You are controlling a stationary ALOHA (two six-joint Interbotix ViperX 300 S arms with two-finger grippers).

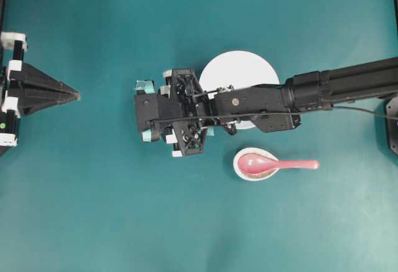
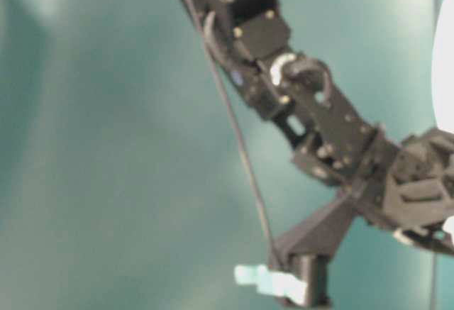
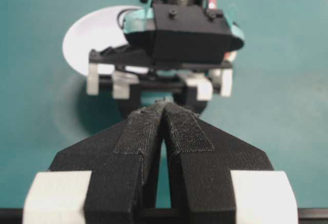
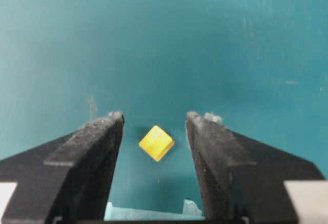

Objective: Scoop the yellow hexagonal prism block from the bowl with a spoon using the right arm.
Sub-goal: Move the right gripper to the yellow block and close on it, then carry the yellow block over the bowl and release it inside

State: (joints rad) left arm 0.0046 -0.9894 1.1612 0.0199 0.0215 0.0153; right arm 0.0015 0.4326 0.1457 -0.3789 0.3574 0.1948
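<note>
Right jaws [image 4: 155, 124] open over yellow block [image 4: 156, 143].
Block sits on the teal counter [image 4: 164, 39] between the two pads, touching neither. Left jaws [image 3: 164, 112] closed.

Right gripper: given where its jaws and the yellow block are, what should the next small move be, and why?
Probably lower and close on the block. The right gripper stands open with the block on the teal table between its fingers, untouched. The block is not in the bowl, and the spoon lies in a small dish, so the block likely has to go into the bowl first.
</note>
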